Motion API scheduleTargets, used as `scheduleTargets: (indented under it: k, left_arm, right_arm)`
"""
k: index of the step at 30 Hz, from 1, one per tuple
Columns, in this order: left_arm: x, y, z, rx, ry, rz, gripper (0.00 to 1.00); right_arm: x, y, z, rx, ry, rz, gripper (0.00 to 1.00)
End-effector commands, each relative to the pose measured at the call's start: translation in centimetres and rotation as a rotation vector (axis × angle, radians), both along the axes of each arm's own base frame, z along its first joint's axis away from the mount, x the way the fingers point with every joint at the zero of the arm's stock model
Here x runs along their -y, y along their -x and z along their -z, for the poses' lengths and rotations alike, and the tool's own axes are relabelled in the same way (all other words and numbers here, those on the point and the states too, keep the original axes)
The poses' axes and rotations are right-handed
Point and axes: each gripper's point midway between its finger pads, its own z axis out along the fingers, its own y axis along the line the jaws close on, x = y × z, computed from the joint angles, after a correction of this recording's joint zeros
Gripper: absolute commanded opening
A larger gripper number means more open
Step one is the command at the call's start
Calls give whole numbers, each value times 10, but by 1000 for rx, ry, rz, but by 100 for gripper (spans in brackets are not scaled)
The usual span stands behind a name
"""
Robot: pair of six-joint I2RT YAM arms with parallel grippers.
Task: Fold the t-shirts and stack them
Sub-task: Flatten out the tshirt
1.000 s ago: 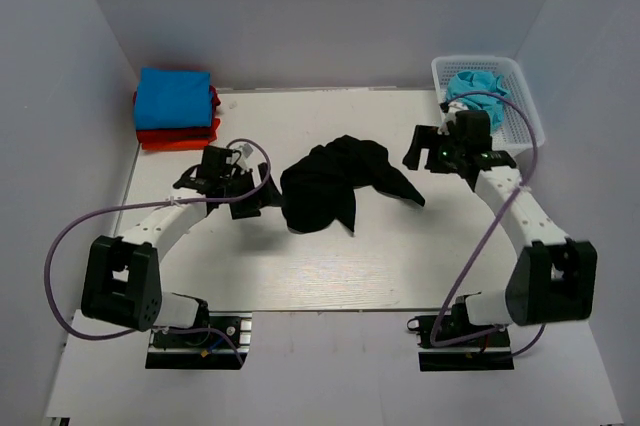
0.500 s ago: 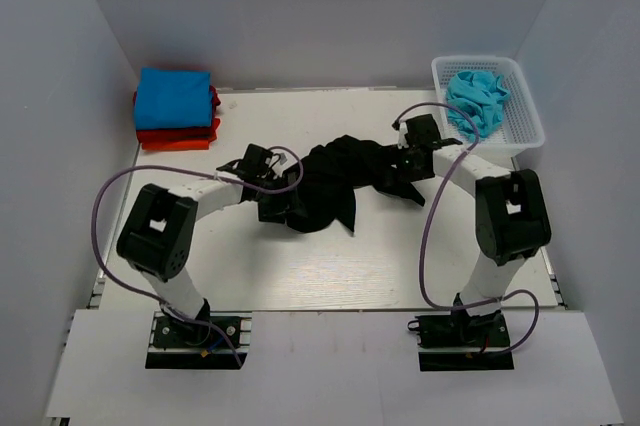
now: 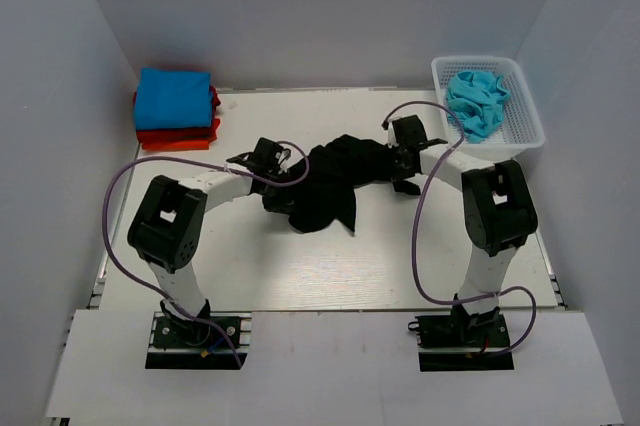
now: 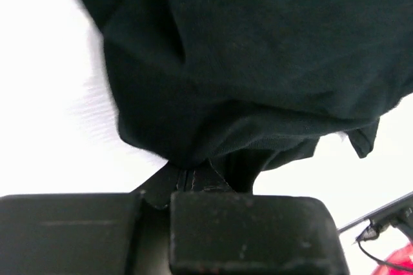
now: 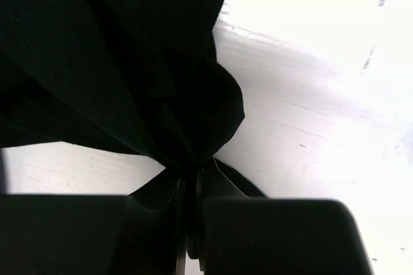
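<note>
The white lattice basket at the bench's far right corner is holding a bunched turquoise t-shirt; at the far left a blue t-shirt is lying folded on a red t-shirt, covering most of it; the black t-shirt is sitting crumpled mid-bench; the left hand is pinching its left edge, fingers together on the cloth; the right hand is clamping its right edge likewise; from above, dark folds are hiding both sets of fingertips, and sleeves and collar are impossible to pick out.
</note>
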Motion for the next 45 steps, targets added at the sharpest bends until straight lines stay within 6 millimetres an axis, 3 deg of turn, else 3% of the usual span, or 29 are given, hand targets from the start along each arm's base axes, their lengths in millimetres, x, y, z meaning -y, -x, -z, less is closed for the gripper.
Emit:
scheduleTargets:
  k: [1,2,3,5,6,8,9,10,11,12,17,18,21,22,27,33,37,41,45]
  left_arm:
    - [-9,-32,-67,201,-32,-70,0]
    - [-12,-35,-78,231,-40,-84,0]
    - [-19,-44,-94,284,-67,-117,0]
    - [-24,-51,-128,365,-61,-159,0]
    - [-31,-56,-144,409,-79,-189,0]
    - [-38,-61,-171,472,-89,-227,0]
    - [-48,-63,-196,526,-104,-267,0]
    - [-53,-63,-208,553,-113,-288,0]
    - [-65,-65,-222,590,-150,-335,0]
    - [-74,-62,-248,640,-148,-368,0]
    - [-125,-48,-325,809,-188,-581,0]
    - [-134,-42,-332,818,-194,-616,0]
    - [-162,-21,-368,898,-195,-745,0]
    - [-172,-15,-377,917,-198,-794,0]
    - [-206,31,-438,1036,-105,-948,0]
    - [-236,83,-478,1146,12,-1043,0]
    - [-239,114,-497,1201,147,-1017,0]
    - [-232,119,-493,1188,186,-983,0]
    - [-217,93,-467,1114,110,-936,0]
  right_arm:
    - [-2,-27,-78,221,-81,82,0]
    - [-4,-29,-92,256,-105,101,0]
    - [-3,-30,-134,349,-145,110,0]
    - [1,-29,-164,421,-165,133,0]
    - [4,-26,-199,501,-202,148,0]
    - [11,-24,-224,558,-215,181,0]
    - [16,-18,-246,604,-225,199,0]
    - [25,-16,-251,612,-207,251,0]
    - [29,-16,-278,664,-221,274,0]
    - [37,-12,-281,661,-207,304,0]
    - [61,10,-361,842,-240,384,0]
    - [73,21,-380,891,-240,433,0]
    - [90,33,-399,951,-218,489,0]
    - [97,46,-416,1004,-221,491,0]
    - [131,79,-447,1094,-151,595,0]
    - [152,129,-488,1223,-202,631,0]
    - [159,153,-499,1256,-230,625,0]
    - [152,156,-494,1245,-253,582,0]
    - [145,143,-474,1203,-247,562,0]
